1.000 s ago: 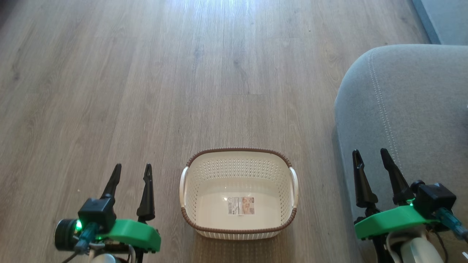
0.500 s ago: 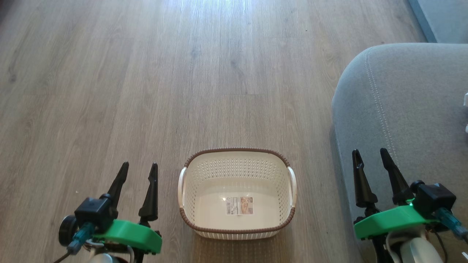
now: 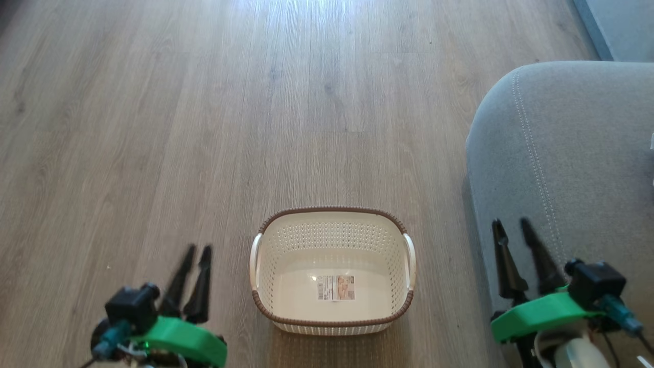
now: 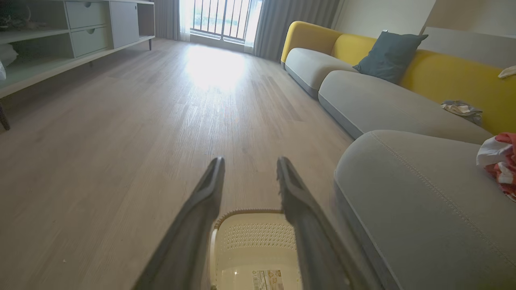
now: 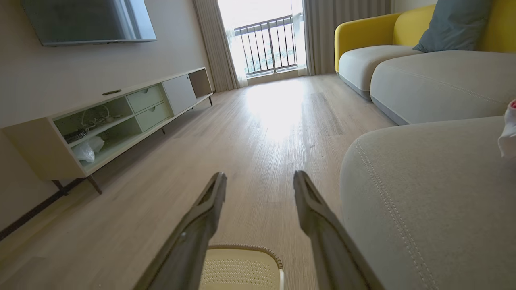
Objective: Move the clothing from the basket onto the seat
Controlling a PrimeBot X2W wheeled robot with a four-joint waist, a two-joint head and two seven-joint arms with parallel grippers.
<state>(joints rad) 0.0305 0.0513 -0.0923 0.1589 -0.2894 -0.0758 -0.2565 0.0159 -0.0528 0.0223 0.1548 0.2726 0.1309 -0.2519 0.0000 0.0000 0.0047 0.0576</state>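
The cream perforated basket (image 3: 332,209) stands on the wood floor at bottom centre, holding only a paper label (image 3: 335,288). The grey seat (image 3: 562,153) rises to its right. Red and white clothing (image 4: 502,161) lies on the seat at the left wrist view's right edge; a white bit of it (image 5: 508,137) shows in the right wrist view. My left gripper (image 3: 198,249) hovers left of the basket, open with a narrow gap and nothing in it. My right gripper (image 3: 510,223) hangs over the seat's near edge, open and empty. Both are motion-blurred.
A long low TV cabinet (image 5: 121,117) lines the wall left of the floor. More grey seat sections with yellow backs (image 4: 443,76), a blue cushion (image 4: 387,52) and a crumpled item (image 4: 461,108) run along the right. A balcony door (image 5: 266,44) is far ahead.
Both grippers have dropped back toward the bottom edge of the head view. The left fingers have drawn closer together, and the right fingers a little. The basket has stayed put.
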